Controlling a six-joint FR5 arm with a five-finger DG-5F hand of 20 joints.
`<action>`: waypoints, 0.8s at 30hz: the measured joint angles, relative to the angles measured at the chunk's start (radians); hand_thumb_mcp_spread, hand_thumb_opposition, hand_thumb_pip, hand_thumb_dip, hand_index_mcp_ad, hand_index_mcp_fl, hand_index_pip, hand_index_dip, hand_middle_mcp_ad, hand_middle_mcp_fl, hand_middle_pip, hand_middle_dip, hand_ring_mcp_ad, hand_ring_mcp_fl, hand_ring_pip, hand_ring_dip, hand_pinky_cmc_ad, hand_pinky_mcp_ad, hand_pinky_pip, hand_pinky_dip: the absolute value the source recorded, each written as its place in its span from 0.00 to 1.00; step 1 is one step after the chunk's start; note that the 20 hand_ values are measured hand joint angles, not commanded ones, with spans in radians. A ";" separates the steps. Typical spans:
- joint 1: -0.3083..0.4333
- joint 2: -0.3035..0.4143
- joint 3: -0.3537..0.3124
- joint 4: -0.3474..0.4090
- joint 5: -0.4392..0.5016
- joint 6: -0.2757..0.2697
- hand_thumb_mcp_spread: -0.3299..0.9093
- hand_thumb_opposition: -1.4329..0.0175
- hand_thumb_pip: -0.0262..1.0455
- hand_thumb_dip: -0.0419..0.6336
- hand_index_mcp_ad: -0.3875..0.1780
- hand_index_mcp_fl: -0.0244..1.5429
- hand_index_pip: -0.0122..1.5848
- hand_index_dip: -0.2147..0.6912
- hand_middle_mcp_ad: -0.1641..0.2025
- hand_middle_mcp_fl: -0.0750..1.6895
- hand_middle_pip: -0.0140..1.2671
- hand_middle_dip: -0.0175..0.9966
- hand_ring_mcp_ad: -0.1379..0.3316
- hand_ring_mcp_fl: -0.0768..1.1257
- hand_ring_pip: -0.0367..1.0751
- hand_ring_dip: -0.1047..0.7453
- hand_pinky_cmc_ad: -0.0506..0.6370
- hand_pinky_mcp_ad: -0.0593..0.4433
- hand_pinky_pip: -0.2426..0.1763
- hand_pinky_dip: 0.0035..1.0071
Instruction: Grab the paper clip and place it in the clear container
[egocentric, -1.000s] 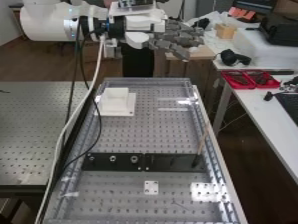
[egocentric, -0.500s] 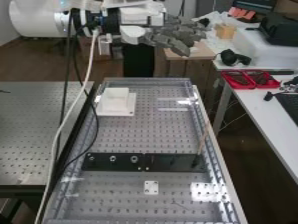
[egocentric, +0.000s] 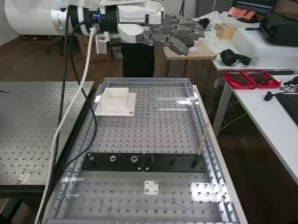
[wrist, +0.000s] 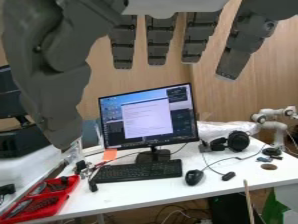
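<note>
Well, can't read the key markings on the keyboard (wrist: 137, 170): too small. Can see an orange note (wrist: 110, 154) near the foot of the monitor (wrist: 100, 112), but can't make out any lettering on it.

Take the thin slanted line on the perforated plate (egocentric: 120, 200) for the paper clip (egocentric: 179, 204), too small for certainty. Find it near the bench's near end, beyond the small white plate (egocentric: 151, 187) toward the right rail and a little closer to the near end. Read its long axis as oblique, angled toward the near right corner; can't tell one tip from the other. Can't single out the clear container with confidence either.

Can see the hand (egocentric: 174, 35) raised high past the bench's far end, well apart from the paper clip, pointed across toward the side table (egocentric: 263, 112). In the wrist view, can see the fingers (wrist: 159, 42) extended and spaced apart, with the thumb (wrist: 56, 80) well away from them: wide open, gripping nothing.

Also note a white block (egocentric: 115, 103) toward the far end, a black strip (egocentric: 156, 165) laid crosswise, and a thin stick (egocentric: 202, 139) tilted up beside the right rail.
</note>
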 joint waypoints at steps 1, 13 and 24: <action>-0.002 0.001 0.000 -0.002 -0.003 -0.003 0.51 0.45 0.52 0.41 0.47 0.09 0.08 0.38 0.50 0.04 0.10 0.20 0.54 0.07 0.13 0.23 0.60 0.67 0.31 0.54; -0.015 0.005 0.002 -0.014 -0.023 -0.013 0.51 0.46 0.52 0.39 0.47 0.06 0.07 0.38 0.51 0.04 0.10 0.20 0.54 0.07 0.13 0.23 0.62 0.67 0.31 0.54; -0.017 0.015 -0.006 -0.012 -0.022 -0.022 0.51 0.46 0.51 0.39 0.46 0.06 0.07 0.38 0.51 0.04 0.10 0.20 0.54 0.07 0.13 0.23 0.62 0.67 0.31 0.54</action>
